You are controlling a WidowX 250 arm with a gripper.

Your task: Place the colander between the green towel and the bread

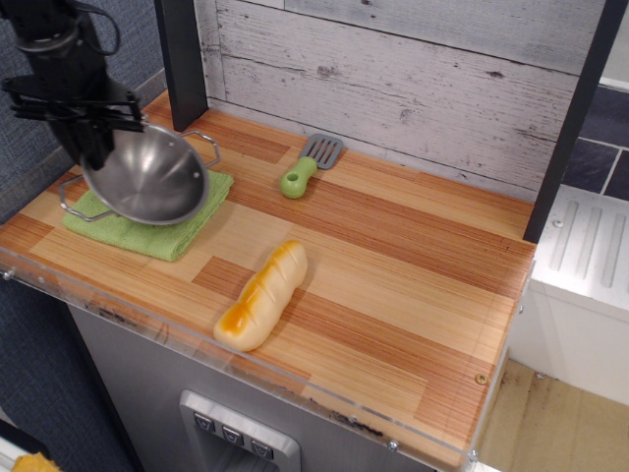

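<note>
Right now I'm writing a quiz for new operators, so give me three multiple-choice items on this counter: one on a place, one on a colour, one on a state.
1. Where is the colander?
A. over the green towel
B. beside the bread
C. on the floor

2. What colour is the spatula handle?
A. red
B. green
C. black

3. What state is the colander in?
A. upside down on the counter
B. lying flat beside the spatula
C. gripped at its rim and tilted by the gripper

Answers:
1 A: the bowl overlaps the cloth at the counter's left end.
2 B: the handle below the grey blade is bright green.
3 C: the dark fingers meet its upper left rim and the bowl's opening tips toward the camera.
</note>
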